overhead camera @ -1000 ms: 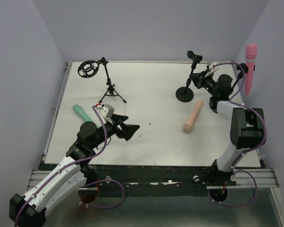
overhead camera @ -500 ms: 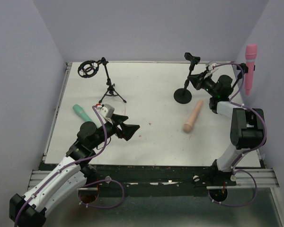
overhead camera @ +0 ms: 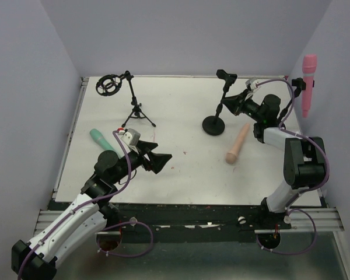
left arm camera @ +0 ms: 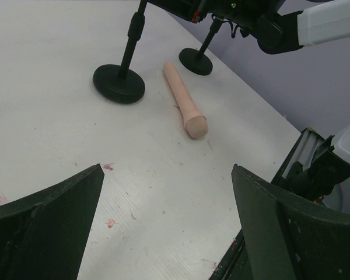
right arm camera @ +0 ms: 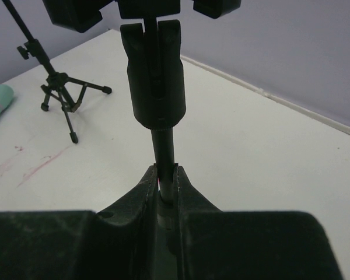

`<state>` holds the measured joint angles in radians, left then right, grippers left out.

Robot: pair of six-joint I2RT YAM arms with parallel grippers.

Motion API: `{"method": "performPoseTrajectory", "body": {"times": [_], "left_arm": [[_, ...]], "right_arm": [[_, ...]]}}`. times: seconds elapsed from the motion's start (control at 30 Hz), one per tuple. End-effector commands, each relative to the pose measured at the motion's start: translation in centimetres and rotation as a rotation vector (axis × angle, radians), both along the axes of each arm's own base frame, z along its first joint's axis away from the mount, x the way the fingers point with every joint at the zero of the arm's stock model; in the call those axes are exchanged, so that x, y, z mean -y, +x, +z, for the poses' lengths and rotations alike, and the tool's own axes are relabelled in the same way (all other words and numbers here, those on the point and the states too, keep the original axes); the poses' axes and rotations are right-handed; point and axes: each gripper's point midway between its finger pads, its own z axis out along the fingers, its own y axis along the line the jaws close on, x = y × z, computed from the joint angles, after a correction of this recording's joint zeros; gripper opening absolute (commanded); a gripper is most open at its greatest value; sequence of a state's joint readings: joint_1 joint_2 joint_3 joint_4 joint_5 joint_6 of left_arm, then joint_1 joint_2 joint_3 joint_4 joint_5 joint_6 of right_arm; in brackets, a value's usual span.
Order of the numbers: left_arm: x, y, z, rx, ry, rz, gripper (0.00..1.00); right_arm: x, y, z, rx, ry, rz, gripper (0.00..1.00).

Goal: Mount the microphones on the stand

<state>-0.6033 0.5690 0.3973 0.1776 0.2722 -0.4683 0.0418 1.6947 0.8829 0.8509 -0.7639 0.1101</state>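
My right gripper (overhead camera: 231, 105) is shut on the thin pole of the black round-base stand (overhead camera: 213, 125); in the right wrist view the jaws (right arm camera: 165, 175) pinch the pole (right arm camera: 163, 149) just below its empty clip (right arm camera: 153, 64). The peach microphone (overhead camera: 238, 143) lies flat right of the stand's base, and it also shows in the left wrist view (left arm camera: 185, 108). The teal microphone (overhead camera: 99, 137) lies at the left. The pink microphone (overhead camera: 308, 84) stands upright in a holder at the far right. My left gripper (overhead camera: 160, 160) is open and empty over the near table (left arm camera: 166, 169).
A black tripod stand (overhead camera: 135, 109) with an empty ring mount (overhead camera: 109, 85) stands at the back left, also in the right wrist view (right arm camera: 64, 96). A second round base (left arm camera: 195, 61) sits behind the peach microphone. Purple walls enclose the white table (overhead camera: 181, 169).
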Motion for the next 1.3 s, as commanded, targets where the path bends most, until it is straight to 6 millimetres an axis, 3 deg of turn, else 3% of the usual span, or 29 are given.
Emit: {"method": "performPoseTrajectory", "body": {"times": [0.0,0.27,0.43,0.7,1.0,1.27], "left_arm": [[-0.4,0.1,1.3,0.029,-0.014,0.017,0.99],[-0.5,0.0,1.4,0.037,-0.011,0.017,0.99],[-0.7,-0.3,1.2,0.044,-0.012,0.021,0.99],[-1.0,-0.6,1.1,0.052,-0.013,0.023,0.99],[-1.1,-0.8,0.4,0.042,-0.015,0.023,0.99],[-1.3,-0.9,0.2,0.047,-0.017,0.028,0.99]], "right_arm": [[-1.9,-2.1,3.9,0.104,0.023,0.086,0.11],[-4.2,-4.8,4.6,0.101,0.039,0.182,0.11],[-6.9,-7.4,4.8,0.095,0.035,0.267,0.11],[-10.8,-11.3,3.2,0.069,-0.030,0.401,0.11],[-12.3,-14.8,1.0,0.078,-0.102,0.537,0.13],[-12.2,-16.1,-0.4,0.077,-0.157,0.601,0.18]]}}
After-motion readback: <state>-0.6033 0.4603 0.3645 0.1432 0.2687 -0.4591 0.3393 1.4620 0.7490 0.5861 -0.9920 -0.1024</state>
